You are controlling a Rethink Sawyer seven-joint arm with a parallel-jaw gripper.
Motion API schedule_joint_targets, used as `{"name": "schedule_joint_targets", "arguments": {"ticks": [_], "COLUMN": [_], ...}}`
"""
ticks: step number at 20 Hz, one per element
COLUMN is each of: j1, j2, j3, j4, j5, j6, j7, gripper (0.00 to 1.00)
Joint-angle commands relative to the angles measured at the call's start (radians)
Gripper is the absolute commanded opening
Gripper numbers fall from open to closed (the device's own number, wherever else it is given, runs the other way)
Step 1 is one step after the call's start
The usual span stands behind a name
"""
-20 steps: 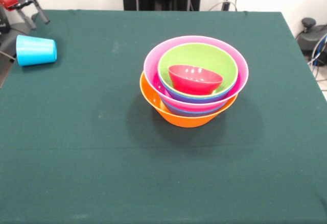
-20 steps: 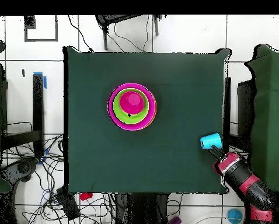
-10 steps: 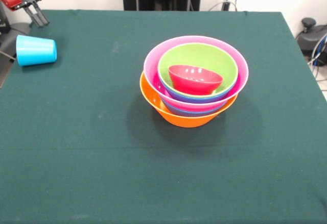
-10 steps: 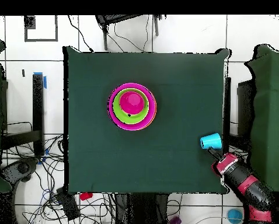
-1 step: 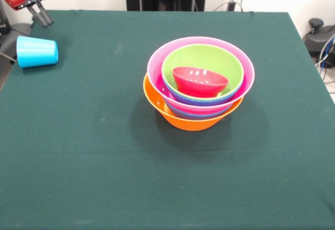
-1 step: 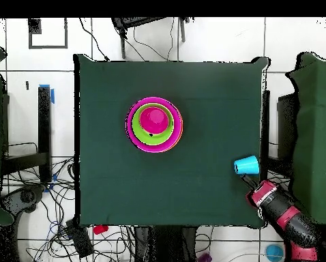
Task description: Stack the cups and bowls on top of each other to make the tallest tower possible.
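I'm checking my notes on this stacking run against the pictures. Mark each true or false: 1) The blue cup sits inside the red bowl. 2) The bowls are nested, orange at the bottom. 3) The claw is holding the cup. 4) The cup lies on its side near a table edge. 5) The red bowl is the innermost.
1) False: the blue cup lies on the table, apart from the red bowl.
2) True: the orange bowl is the lowest.
3) False: the claw is beside the cup, holding nothing.
4) True.
5) True: it sits in the lime green bowl.
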Motion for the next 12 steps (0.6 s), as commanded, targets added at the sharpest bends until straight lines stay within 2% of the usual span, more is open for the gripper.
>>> {"name": "schedule_joint_targets", "arguments": {"ticks": [1, 5, 12], "j1": [0.017, -0.008, -0.007], "j2": [-0.082, -0.114, -0.151], "j3": [-0.098, -0.125, -0.185], "j4": [0.004, 0.046, 0.072], "j5": [-0.087, -0.103, -0.098], "j6": [-0.078, -0.132, -0.205], "j7": [-0.053, 0.001, 0.067], "gripper": [0.00, 0.00, 0.00]}}
